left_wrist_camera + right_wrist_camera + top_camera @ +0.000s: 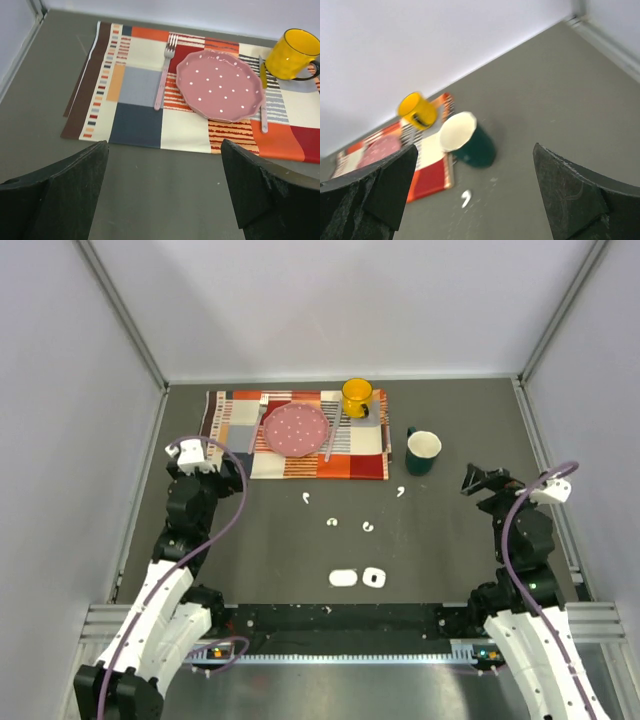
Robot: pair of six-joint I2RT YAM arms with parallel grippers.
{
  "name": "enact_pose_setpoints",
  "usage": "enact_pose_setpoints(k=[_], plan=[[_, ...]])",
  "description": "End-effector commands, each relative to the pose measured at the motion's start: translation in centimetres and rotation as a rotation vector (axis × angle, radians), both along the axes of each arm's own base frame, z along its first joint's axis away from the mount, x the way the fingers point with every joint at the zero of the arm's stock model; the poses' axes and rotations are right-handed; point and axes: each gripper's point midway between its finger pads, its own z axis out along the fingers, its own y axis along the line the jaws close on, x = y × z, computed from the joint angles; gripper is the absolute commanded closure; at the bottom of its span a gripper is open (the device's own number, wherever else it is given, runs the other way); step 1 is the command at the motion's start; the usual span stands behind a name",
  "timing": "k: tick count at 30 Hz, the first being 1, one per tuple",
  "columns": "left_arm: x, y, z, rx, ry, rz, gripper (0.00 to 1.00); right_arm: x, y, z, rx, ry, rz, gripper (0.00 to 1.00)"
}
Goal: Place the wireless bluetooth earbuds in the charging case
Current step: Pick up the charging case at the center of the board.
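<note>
The right gripper (473, 481) hangs empty with its jaws spread wide. The left gripper (164, 160) is just as wide and empty, facing the placemat (137, 87). The 4 earbuds (331, 522) lie scattered mid-table, 1 just near of the green mug (422, 451). The 2 charging cases (343, 578) sit side by side nearer the bases; I cannot tell if their lids are up. The right arm should probably drop straight over the mug-side earbud, narrow its jaws first, and pinch slowly so the earbud does not skid.

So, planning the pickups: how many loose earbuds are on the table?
4. One earbud just below the placemat, one by the green mug, two mid-table beyond the cases. None looks hidden.
</note>
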Motion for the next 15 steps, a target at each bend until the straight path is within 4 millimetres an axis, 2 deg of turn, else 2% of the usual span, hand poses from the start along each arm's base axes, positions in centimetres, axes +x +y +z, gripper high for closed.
enact_pose_setpoints(k=[1,2,3,4,5,6,8,10,11,14,15], plan=[[0.1,0.9,2.7,-0.112,0.039,0.100,0.01,-2.0,4.5,-3.1,0.084,0.134,0.248,0.01],[-0.1,1.2,1.7,-0.132,0.095,0.130,0.01,-2.1,4.9,-3.4,0.056,0.162,0.278,0.01],[0.0,1.3,3.3,-0.193,0.085,0.162,0.01,-2.3,4.9,-2.6,0.037,0.179,0.283,0.01],[-0.3,1.4,3.0,-0.204,0.124,0.175,0.01,-2.4,4.8,-4.4,0.018,0.294,0.284,0.01],[-0.6,1.2,2.1,-0.203,0.187,0.171,0.01,-2.8,5.4,-4.4,-0.024,0.329,0.333,0.01],[-0.5,0.8,3.2,-0.195,0.181,0.146,0.01,-2.8,5.8,-2.3,-0.050,0.308,0.370,0.01],[-0.9,-1.0,3.1,-0.157,0.233,0.023,0.01,-3.1,5.3,-2.4,0.013,0.340,0.316,0.01],[-1.3,-2.4,3.6,-0.126,0.243,-0.081,0.01,-3.3,5.8,-2.7,0.042,0.320,0.341,0.01],[-1.6,-2.6,3.7,-0.125,0.244,-0.093,0.01,-3.6,6.8,-2.0,0.013,0.279,0.414,0.01],[-2.7,-3.4,3.7,-0.149,0.236,-0.147,0.01,-4.2,7.9,-2.7,0.015,0.310,0.483,0.01],[-3.1,-3.6,3.1,-0.151,0.246,-0.161,0.01,-4.5,8.2,-3.3,0.016,0.357,0.509,0.01]])
